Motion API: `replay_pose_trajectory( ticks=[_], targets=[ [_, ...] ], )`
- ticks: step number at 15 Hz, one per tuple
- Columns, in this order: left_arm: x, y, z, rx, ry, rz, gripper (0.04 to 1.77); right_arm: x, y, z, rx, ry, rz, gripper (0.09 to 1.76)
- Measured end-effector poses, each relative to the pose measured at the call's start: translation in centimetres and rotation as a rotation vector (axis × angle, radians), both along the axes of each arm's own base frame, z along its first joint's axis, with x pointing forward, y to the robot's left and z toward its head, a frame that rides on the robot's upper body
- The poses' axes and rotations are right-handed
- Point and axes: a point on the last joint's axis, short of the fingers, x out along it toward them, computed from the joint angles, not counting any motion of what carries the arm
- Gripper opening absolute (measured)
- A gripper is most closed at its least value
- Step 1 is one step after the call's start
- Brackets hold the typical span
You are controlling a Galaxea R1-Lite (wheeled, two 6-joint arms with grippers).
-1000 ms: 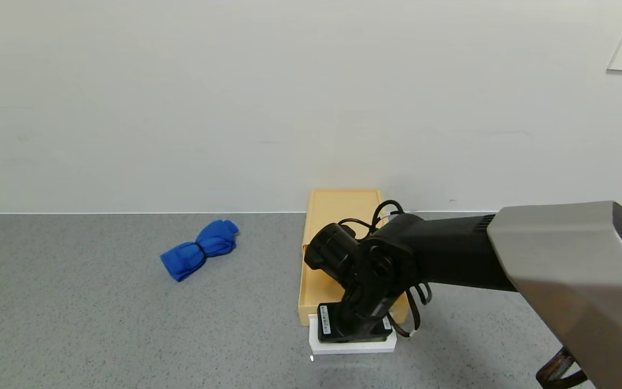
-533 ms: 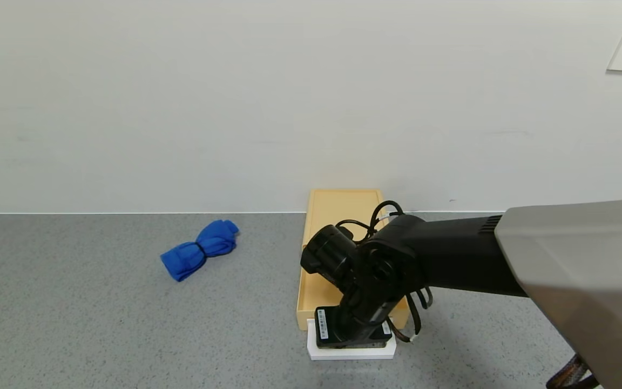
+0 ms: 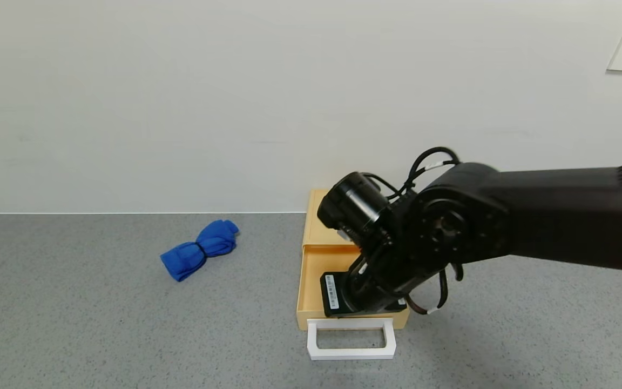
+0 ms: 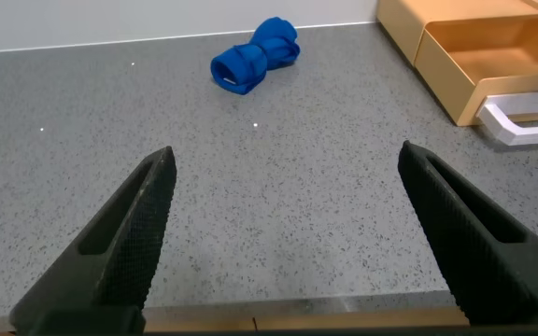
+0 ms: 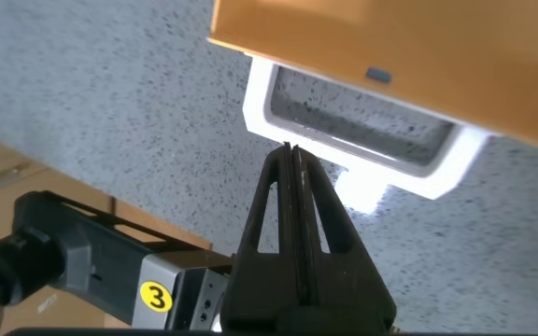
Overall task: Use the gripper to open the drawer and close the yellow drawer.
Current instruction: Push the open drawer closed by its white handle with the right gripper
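Pale-yellow plastic drawer (image 3: 326,281) with white loop handle (image 3: 352,346) stood pulled open, tabletop's (image 3: 100,335) far edge | right gripper (image 5: 290,163) pinched closed, empty, over handle | left gripper (image 4: 288,229) spread wide, idle | closing remained.

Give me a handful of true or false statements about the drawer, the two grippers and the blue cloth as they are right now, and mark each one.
1. The drawer is pulled partly out of its yellow case. True.
2. The right gripper is clamped on the white handle. False: it is shut on nothing, above the handle.
3. The left gripper is open, away from the drawer. True.
4. The blue cloth lies inside the drawer. False: it lies on the grey table, to the drawer's left.
5. The drawer tray looks empty. True, where visible.
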Motion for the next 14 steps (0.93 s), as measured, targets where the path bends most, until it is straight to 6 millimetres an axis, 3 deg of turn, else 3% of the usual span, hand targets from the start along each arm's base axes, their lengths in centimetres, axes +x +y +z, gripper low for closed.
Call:
replay_pose_trajectory(
  ticks=[3,6,11,14],
  targets=[
    [0.0,0.0,0.0,0.0,0.0,0.0,1.72,-0.4,-3.4,4.6,0.065,-0.112,0.078,0.12],
    [0.0,0.0,0.0,0.0,0.0,0.0,1.72,0.5,-8.6,7.7,0.186,-0.192,0.166,0.12],
    [0.0,0.0,0.0,0.0,0.0,0.0,1.72,1.6,-15.9,8.0,0.328,-0.366,0.173,0.11],
    [0.0,0.0,0.0,0.0,0.0,0.001,1.72,1.3,-18.3,6.9,0.357,-0.459,0.139,0.12]
  ],
)
